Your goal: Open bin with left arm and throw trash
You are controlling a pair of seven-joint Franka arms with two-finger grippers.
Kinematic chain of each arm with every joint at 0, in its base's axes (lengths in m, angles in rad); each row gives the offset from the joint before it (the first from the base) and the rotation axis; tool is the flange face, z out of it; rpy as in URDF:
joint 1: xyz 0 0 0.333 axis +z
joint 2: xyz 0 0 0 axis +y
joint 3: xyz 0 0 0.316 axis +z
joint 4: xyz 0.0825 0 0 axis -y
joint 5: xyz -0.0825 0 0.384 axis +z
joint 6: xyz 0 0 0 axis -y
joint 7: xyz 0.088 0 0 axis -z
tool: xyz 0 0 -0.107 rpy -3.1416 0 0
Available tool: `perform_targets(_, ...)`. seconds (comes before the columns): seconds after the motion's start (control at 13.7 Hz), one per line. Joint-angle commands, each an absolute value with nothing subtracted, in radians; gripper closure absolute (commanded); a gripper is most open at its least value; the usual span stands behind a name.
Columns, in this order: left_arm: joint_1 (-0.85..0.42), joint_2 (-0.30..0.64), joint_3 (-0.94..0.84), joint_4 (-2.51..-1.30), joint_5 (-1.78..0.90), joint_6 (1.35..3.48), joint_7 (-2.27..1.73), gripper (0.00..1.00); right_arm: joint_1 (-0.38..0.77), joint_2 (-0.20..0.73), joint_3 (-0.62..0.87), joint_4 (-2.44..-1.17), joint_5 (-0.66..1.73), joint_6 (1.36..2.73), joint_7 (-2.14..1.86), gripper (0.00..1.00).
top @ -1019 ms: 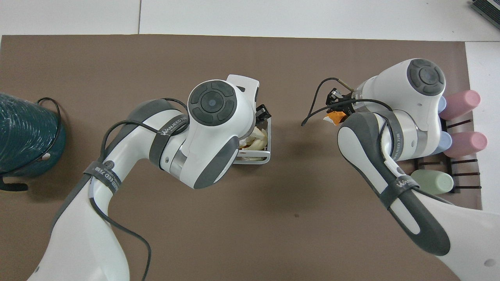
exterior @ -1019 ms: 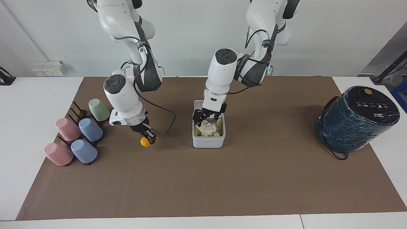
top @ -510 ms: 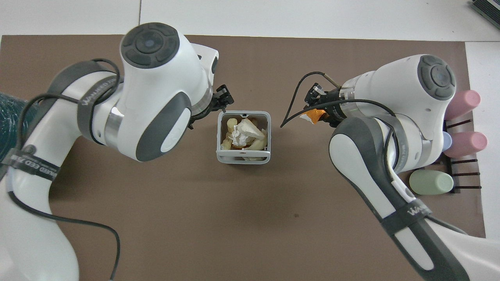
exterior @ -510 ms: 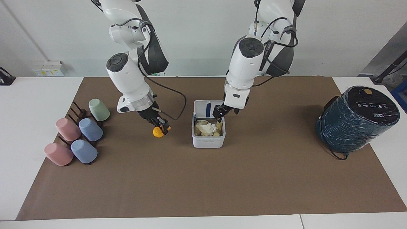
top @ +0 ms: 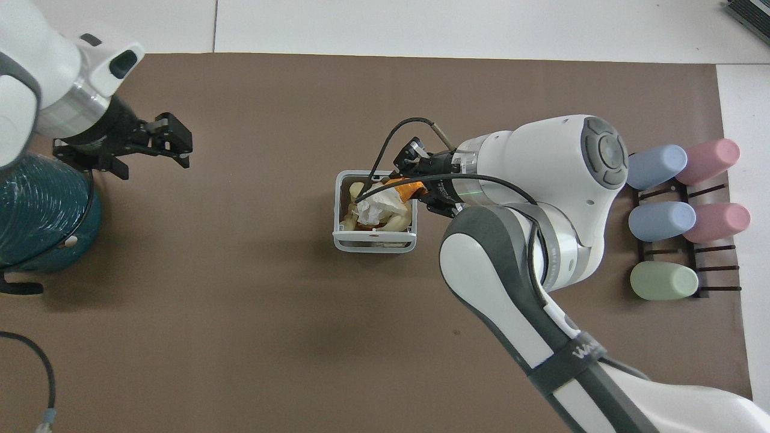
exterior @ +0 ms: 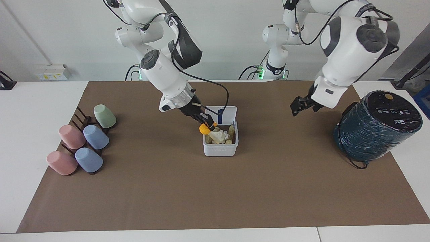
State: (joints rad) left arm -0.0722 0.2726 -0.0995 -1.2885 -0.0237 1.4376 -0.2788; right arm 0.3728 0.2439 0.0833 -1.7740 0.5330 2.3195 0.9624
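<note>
Robot arm holds an orange chunk over an open white bin on a paper-covered counter.

The counter (exterior: 33, 111) wears a matte brown paper sheet (exterior: 215, 195); at the left arm's end, a dark-teal cylinder (exterior: 376, 126) in glossy ribbed wrap is cut off at the overhead view's edge. The left claw (exterior: 300, 107) hangs over bare paper beside that cylinder, jaws spread, gripping nothing. The right claw (exterior: 207, 123) is clamped on the orange chunk (exterior: 203, 129) over the bin's rim; the wrist partly hides the chunk from above. The small, square, round-cornered bin (exterior: 220, 149) stands mid-counter, lid (exterior: 225, 113) tipped up toward the robots, showing a blue strip. Inside, a crumpled tissue wad (top: 376, 206) lies on pale scraps too jumbled to identify. Five smooth pastel cups (exterior: 82, 141) lie tilted on a dark rack (exterior: 81, 118) at the right arm's end.
</note>
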Motion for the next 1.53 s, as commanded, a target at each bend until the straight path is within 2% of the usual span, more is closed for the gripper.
perform_targets(0.0, -0.034, 0.249, -0.106, -1.293, 0.018, 1.394, -0.160, 0.10, 0.406, 0.278, 0.086, -1.776, 0.590, 2.411, 1.006, 1.00)
perform_targets(0.29, -0.032, 0.209, -0.100, -1.310, 0.052, 1.400, -0.080, 0.10, 0.449, 0.305, 0.086, -1.787, 0.638, 2.480, 1.028, 1.00)
perform_targets(0.51, -0.032, 0.151, -0.094, -1.396, 0.052, 1.399, -0.072, 0.08, 0.459, 0.302, 0.086, -1.812, 0.638, 2.468, 1.026, 1.00)
perform_targets(0.66, -0.017, 0.071, -0.094, -1.497, 0.045, 1.411, -0.075, 0.04, 0.459, 0.299, 0.086, -1.818, 0.638, 2.467, 1.025, 0.99)
perform_targets(0.8, -0.018, 0.025, -0.095, -1.554, 0.035, 1.424, -0.069, 0.04, 0.459, 0.301, 0.086, -1.827, 0.640, 2.470, 1.025, 0.71)
perform_targets(0.87, -0.018, 0.018, -0.095, -1.555, 0.019, 1.420, -0.069, 0.04, 0.472, 0.305, 0.086, -1.828, 0.640, 2.473, 1.025, 0.60)
perform_targets(0.95, -0.021, 0.002, -0.095, -1.565, 0.011, 1.420, -0.068, 0.04, 0.474, 0.304, 0.086, -1.830, 0.640, 2.473, 1.025, 0.56)
perform_targets(1.02, -0.025, -0.014, -0.095, -1.583, 0.011, 1.425, -0.067, 0.04, 0.476, 0.304, 0.086, -1.830, 0.640, 2.471, 1.026, 0.47)
perform_targets(1.09, -0.026, -0.023, -0.095, -1.592, 0.009, 1.431, -0.067, 0.04, 0.476, 0.305, 0.086, -1.830, 0.640, 2.471, 1.026, 0.26)
perform_targets(1.16, -0.028, -0.025, -0.095, -1.601, 0.006, 1.442, -0.067, 0.04, 0.476, 0.305, 0.086, -1.829, 0.640, 2.471, 1.026, 0.13)
perform_targets(1.31, -0.029, -0.029, -0.095, -1.615, -0.023, 1.483, -0.069, 0.04, 0.471, 0.307, 0.086, -1.824, 0.640, 2.468, 1.026, 0.01)
perform_targets(1.46, -0.029, -0.031, -0.097, -1.620, -0.034, 1.496, -0.071, 0.04, 0.463, 0.308, 0.086, -1.813, 0.638, 2.465, 1.026, 0.00)
